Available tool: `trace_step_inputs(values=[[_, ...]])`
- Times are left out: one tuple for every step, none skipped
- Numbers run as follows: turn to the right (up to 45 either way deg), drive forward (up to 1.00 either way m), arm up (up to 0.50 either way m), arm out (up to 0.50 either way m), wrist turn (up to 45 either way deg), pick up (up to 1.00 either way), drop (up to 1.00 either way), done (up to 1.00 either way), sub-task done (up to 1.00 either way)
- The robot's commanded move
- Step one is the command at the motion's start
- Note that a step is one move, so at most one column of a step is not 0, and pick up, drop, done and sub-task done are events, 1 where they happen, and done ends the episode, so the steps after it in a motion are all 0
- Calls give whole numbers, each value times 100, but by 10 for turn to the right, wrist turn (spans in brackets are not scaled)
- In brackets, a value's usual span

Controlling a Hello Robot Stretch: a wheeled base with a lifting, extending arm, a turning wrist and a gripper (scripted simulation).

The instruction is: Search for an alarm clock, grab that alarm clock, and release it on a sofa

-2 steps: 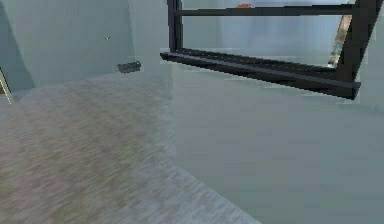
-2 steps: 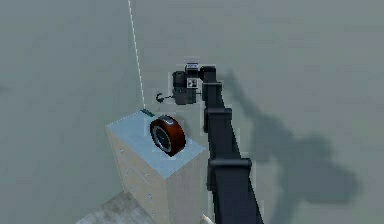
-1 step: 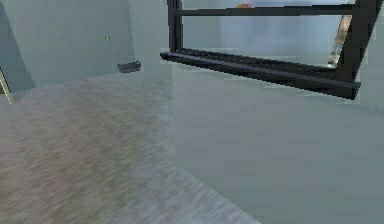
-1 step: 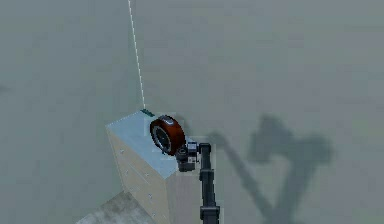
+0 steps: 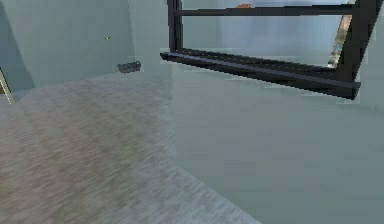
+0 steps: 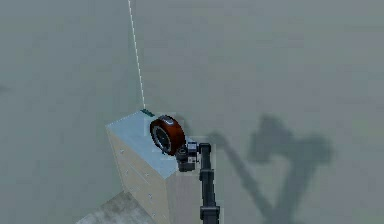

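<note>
In the forward view, grey plank floor (image 5: 90, 150) runs up to pale walls. A small dark thing (image 5: 129, 68) lies at the foot of the far wall, left of the middle; it is too small to name. To its right a dark-framed window (image 5: 265, 45) fills the upper right, and its sill (image 5: 260, 70) slopes down toward the right edge above bare wall.

In the arm side view, a thin white line (image 6: 135, 55) drops down the wall to the back edge of a pale block (image 6: 135, 160). The block has a light blue-grey top and cream sides. At the right edge of its top sits the clock (image 6: 166, 134), round, with a red-brown rim and dark face, tilted. Just below and right of it is the gripper (image 6: 181, 156), at the end of the arm (image 6: 207, 195), which rises from the bottom edge. With the block behind the clock, I cannot tell whether the gripper holds it, nor how its fingers stand.
</note>
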Motion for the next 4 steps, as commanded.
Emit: trace_step_inputs(values=[[0, 0, 10, 0, 0, 0, 0, 0, 0], [0, 0, 26, 0, 0, 0, 0, 0, 0], [0, 0, 0, 0, -450, 0, 0, 0, 0], [0, 0, 0, 0, -450, 0, 0, 0, 0]])
